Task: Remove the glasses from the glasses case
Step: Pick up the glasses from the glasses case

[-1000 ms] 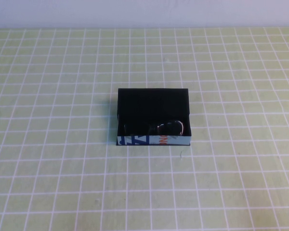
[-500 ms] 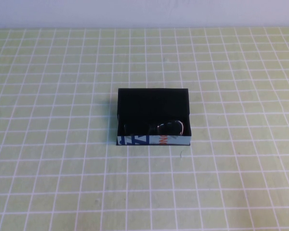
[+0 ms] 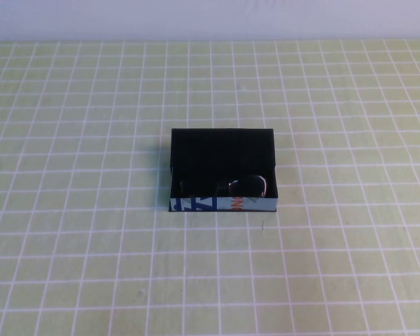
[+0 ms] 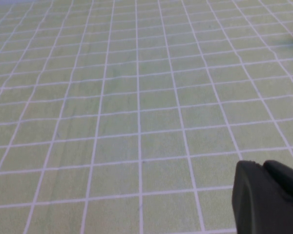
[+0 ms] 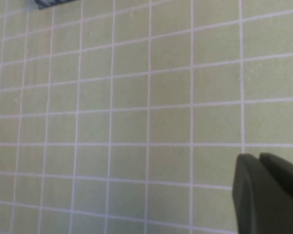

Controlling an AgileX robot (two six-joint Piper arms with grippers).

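Observation:
The glasses case (image 3: 222, 150), a shallow black box with a white, blue and orange printed front wall, sits open at the middle of the table in the high view. The black glasses (image 3: 243, 186) lie inside it against the front wall, one dark lens showing at the right. A corner of the case (image 5: 52, 3) shows in the right wrist view. My left gripper (image 4: 263, 168) hangs over bare cloth with its fingers together, holding nothing. My right gripper (image 5: 259, 161) is likewise shut and empty, away from the case. Neither arm shows in the high view.
A green cloth with a white grid (image 3: 77, 210) covers the table on all sides of the case. A pale wall (image 3: 210, 17) runs along the far edge.

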